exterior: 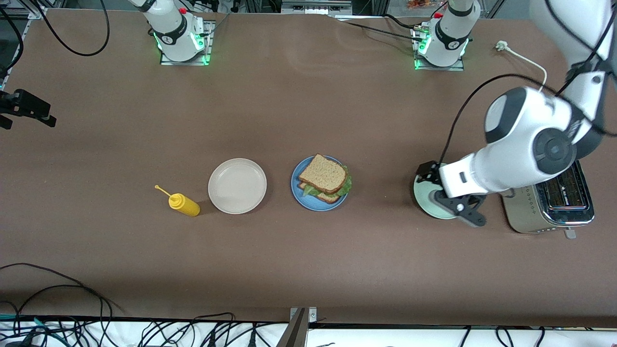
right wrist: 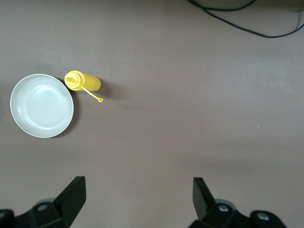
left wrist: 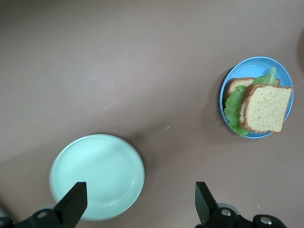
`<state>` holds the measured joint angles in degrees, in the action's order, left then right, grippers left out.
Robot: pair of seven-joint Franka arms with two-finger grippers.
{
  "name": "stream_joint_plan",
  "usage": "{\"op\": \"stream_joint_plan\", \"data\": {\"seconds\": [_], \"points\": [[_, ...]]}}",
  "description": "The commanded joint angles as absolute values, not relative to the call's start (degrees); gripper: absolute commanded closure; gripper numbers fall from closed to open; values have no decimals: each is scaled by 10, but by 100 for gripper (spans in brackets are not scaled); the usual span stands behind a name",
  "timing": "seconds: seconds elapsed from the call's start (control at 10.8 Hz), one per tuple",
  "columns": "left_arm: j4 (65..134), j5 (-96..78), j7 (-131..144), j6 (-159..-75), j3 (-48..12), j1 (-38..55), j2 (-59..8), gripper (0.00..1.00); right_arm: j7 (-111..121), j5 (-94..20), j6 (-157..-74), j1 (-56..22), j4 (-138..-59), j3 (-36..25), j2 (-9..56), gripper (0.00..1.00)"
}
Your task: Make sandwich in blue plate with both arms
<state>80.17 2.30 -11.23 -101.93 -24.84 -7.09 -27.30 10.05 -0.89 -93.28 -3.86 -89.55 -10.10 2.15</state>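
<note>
The sandwich (exterior: 324, 174) (left wrist: 263, 108) lies on the blue plate (exterior: 296, 190) (left wrist: 266, 64) near the table's middle: two brown bread slices with green lettuce (exterior: 346, 185) (left wrist: 232, 109) sticking out between them. My left gripper (exterior: 446, 196) (left wrist: 141, 194) hangs open and empty over the edge of the pale mint plate (exterior: 426, 200) (left wrist: 97, 175), toward the left arm's end. My right gripper (exterior: 29, 111) (right wrist: 139, 190) waits open and empty, high over bare table at the right arm's end.
A beige-white plate (exterior: 237, 185) (right wrist: 42, 105) sits beside the blue plate, and a yellow squeeze bottle (exterior: 184, 204) (right wrist: 83, 81) stands upright next to it. A silver toaster (exterior: 554, 205) stands by the mint plate. Cables trail along the table's near edge.
</note>
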Motion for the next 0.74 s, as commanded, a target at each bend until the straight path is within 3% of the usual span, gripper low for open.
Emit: {"op": "stream_joint_plan", "data": {"seconds": [0.0,0.19,0.37,0.65], "points": [[863,24,-114,-998,-124,-2,-153,0,79,1,-917,-39,-881,-98,25,0],[893,30,-108,-947,-87,17,-97,0,63,1,-917,-39,-881,-98,25,0],[924,25,-70,-946,-86,14,-33,0,63,1,-917,-39,-881,-98,25,0],[963,24,-20,-949,-83,12,10,0,63,1,-917,-39,-881,-98,25,0]]}}
